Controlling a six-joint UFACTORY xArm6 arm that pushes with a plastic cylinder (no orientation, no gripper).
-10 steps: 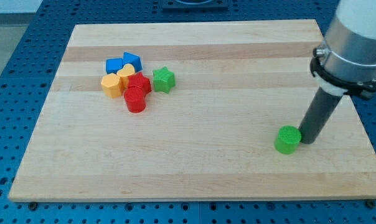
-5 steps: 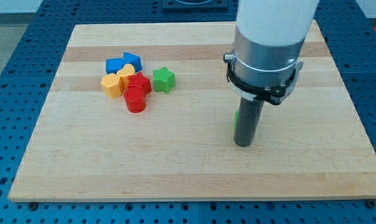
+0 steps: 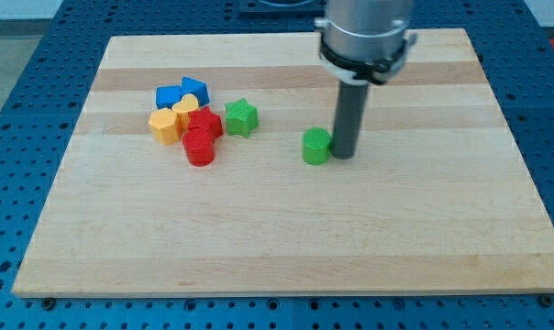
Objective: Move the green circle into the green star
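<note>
Leftmost, block cluster on wooden board [image 3: 286,247]: two blue blocks [image 3: 181,93], orange block [image 3: 164,125], yellow block [image 3: 185,111] partly hidden, red star [image 3: 204,122], red cylinder [image 3: 200,147], all touching. Green star [image 3: 241,117] just beside cluster on view's right. Green circle [image 3: 316,146] near board centre, apart from green star. My tip [image 3: 342,154] touching green circle's right side. No fingers on rod; plain end only.

Bare board between green circle [image 3: 316,146] and green star [image 3: 241,117], red blocks [image 3: 202,135] crowding star's left
</note>
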